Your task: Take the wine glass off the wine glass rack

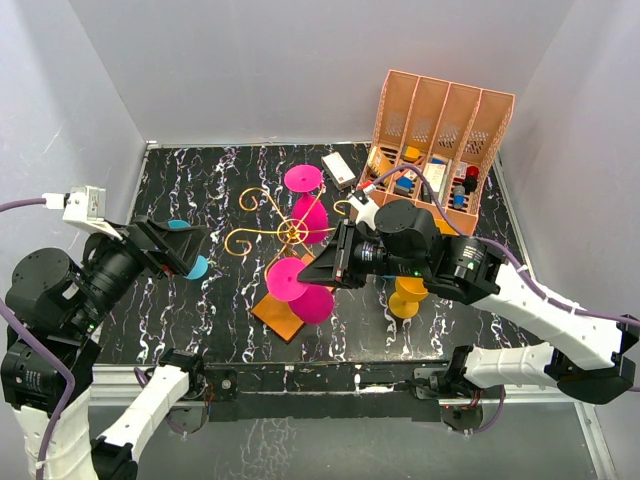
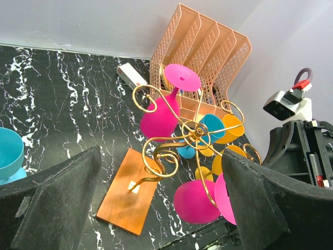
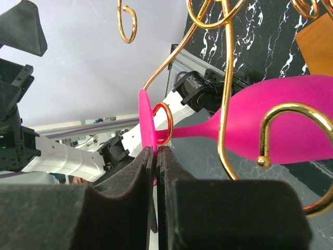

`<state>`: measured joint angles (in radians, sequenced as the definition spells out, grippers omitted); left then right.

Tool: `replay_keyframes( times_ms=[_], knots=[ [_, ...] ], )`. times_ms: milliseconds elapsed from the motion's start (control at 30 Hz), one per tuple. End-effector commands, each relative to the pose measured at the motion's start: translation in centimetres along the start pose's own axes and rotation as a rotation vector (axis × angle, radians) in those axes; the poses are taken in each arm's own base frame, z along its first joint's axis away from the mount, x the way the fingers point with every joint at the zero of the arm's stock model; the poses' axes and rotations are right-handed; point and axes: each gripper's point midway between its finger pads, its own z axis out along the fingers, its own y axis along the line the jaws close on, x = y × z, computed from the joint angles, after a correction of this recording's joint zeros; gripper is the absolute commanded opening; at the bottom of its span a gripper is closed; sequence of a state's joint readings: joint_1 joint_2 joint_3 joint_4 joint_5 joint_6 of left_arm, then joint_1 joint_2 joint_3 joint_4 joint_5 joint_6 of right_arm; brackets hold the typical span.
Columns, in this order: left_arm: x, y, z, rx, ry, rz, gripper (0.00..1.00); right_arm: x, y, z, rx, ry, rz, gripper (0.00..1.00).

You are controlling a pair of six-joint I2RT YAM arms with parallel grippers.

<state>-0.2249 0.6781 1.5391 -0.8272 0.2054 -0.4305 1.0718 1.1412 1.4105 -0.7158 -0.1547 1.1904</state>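
Two grippers: right gripper [image 3: 156, 154] pinches the wine glass [image 3: 283, 122] foot (glass on the wine glass rack [image 1: 290, 232]); left gripper [image 1: 192, 248] gapes.

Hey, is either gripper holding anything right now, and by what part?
The right gripper is shut on the foot rim of a pink glass that hangs on the rack. The left gripper is open, holding nothing.
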Motion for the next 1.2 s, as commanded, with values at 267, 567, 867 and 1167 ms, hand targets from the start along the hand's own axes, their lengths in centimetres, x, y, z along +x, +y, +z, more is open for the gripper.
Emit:
replay_keyframes(
  times_ms=[267,567,867,1167],
  knots=[
    [-0.5,-0.4,-0.1,0.015,-0.011,0.006,0.97,-1.2,3.6,-1.3,-0.17,-0.074,0.065,0.08],
    [-0.4,-0.3,-0.3,0.008,-0.009,0.007,0.97,-1.2,4.4,-1.3,-0.2,-0.066,0.069,0.07],
    [-0.3,-0.1,-0.3,-0.002,-0.006,0.008,0.97,0.9,5.6,0.2,-0.27,0.083,0.017,0.08],
    [-0.3,-0.1,-0.5,-0.005,-0.006,0.014,0.97,-0.2,5.8,1.8,-0.244,0.044,0.033,0.08]
  ],
)
